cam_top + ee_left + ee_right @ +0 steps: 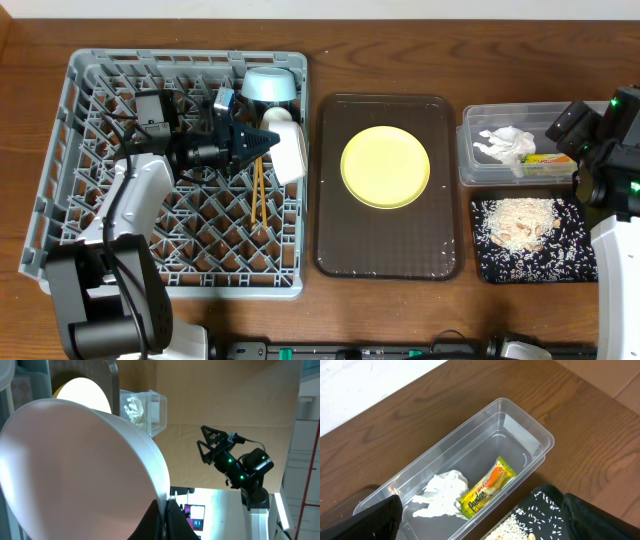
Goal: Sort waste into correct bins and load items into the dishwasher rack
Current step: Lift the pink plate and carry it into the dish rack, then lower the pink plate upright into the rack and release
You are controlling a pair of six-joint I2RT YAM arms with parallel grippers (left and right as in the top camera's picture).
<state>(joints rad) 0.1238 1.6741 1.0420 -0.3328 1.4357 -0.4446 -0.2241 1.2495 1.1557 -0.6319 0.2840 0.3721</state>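
The left gripper (266, 140) is clamped tight on the rim of the cream-white bowl (290, 152), holding it on edge above the right side of the grey dishwasher rack (70, 150). The left wrist view shows its dark fingers (150, 525) pinching the bowl's thin rim. Just beside the bowl in the rack sit a small white cup (275, 115) and, at the far right corner, the light blue bowl (270, 86), while a pair of wooden chopsticks (258, 195) lies across the lattice below the gripper. At the centre of the wooden table (400, 50), the round yellow plate (385, 167) rests on a dark brown serving tray (345, 240), apart from the rack. On the right, the right gripper (487, 517) hangs above the clear tub (530, 425) with its jaws spread wide and nothing between them. Inside the tub lie the crumpled white napkin (442, 492) and the yellow-green snack wrapper (485, 491), touching each other. Pale rice scraps (520, 220) are heaped in the black tray (500, 262), which sits just beside the tub on its near side.
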